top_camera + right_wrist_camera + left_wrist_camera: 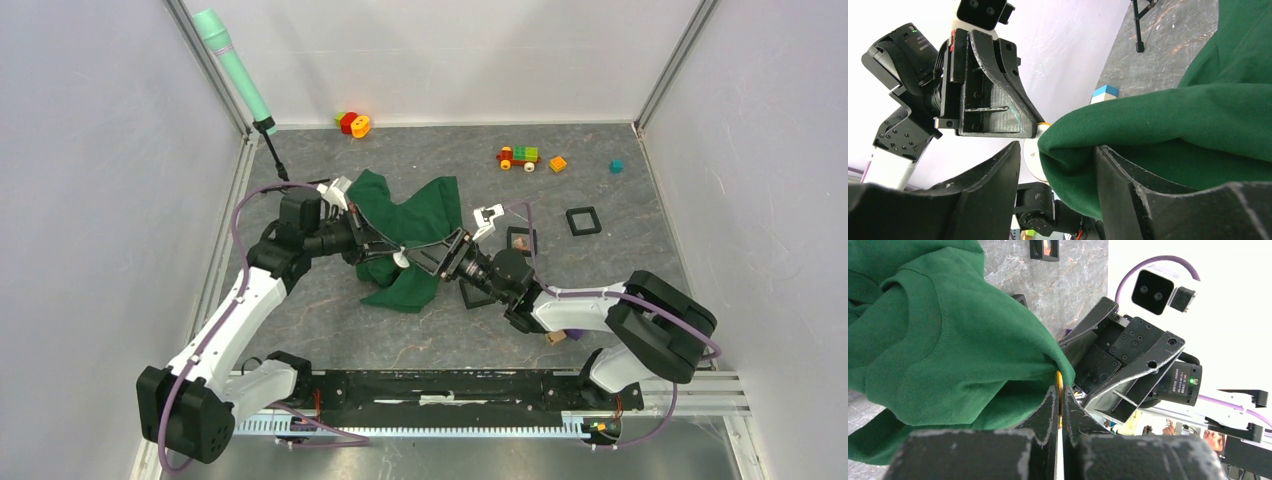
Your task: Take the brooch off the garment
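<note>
The green garment [415, 225] lies bunched in the middle of the table, and part of it is lifted between the two grippers. The brooch [400, 258] is a small white disc with a gold rim at the cloth's edge. In the left wrist view my left gripper [1059, 390] is shut on the brooch [1059, 377], seen edge-on where it meets the cloth [948, 340]. In the right wrist view my right gripper [1058, 150] is open with a fold of the garment [1148, 125] between its fingers. The white brooch [1032, 157] shows beside that fold.
Black square frames [583, 220] [520, 240] lie right of the garment. A toy train [518, 157], an orange block [557, 164] and a teal block [616, 166] sit at the back right. Red and orange rings [352, 123] and a green microphone on a stand [235, 70] are at the back left.
</note>
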Motion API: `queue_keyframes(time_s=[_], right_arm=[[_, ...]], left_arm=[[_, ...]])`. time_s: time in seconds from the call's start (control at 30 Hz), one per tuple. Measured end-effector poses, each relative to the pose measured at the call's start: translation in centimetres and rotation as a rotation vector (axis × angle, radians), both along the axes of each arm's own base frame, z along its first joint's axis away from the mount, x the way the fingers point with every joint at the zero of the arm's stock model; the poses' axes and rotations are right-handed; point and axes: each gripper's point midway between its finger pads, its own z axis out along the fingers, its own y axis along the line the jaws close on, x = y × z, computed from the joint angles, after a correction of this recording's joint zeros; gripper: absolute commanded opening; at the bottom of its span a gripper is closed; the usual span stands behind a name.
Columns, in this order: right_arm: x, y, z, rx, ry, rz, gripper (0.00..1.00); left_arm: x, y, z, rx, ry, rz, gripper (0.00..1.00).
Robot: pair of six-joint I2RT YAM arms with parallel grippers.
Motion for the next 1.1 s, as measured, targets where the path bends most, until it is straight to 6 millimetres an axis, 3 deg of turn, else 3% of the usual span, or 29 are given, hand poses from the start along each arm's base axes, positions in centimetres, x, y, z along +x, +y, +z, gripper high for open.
queue_keyframes(time_s=[0.1,0.27,0.67,0.8,1.03,1.1], right_arm=[[0.1,0.1,-0.1,0.004,0.003,-0.005,0.59],[0.1,0.3,-0.6,-0.002,0.008,-0.005,0.49],[0.3,0.9,-0.8,-0.009,0.004,0.003,0.42],[0.3,1.1,-0.7,-0.018,-0.008,0.007,0.33],[0.3,1.2,-1.2,-0.057,-0.034,0.008,0.33],[0.2,1.2,-1.3,-0.073,-0.04,0.011,0.42]], left_arm=[[0.0,0.0,0.0,-0.004,-0.005,-0.002,0.02],[-0.2,-0.1,-0.1,-0.01,-0.006,-0.011,0.02],[-0.1,0.0,-0.2,-0.014,-0.002,-0.01,0.02],[0.0,0.2,-0.3,-0.009,-0.001,-0.003,0.02],[0.1,0.4,-0.7,0.011,0.003,0.011,0.02],[0.0,0.5,-0.9,0.017,0.01,0.01,0.02]])
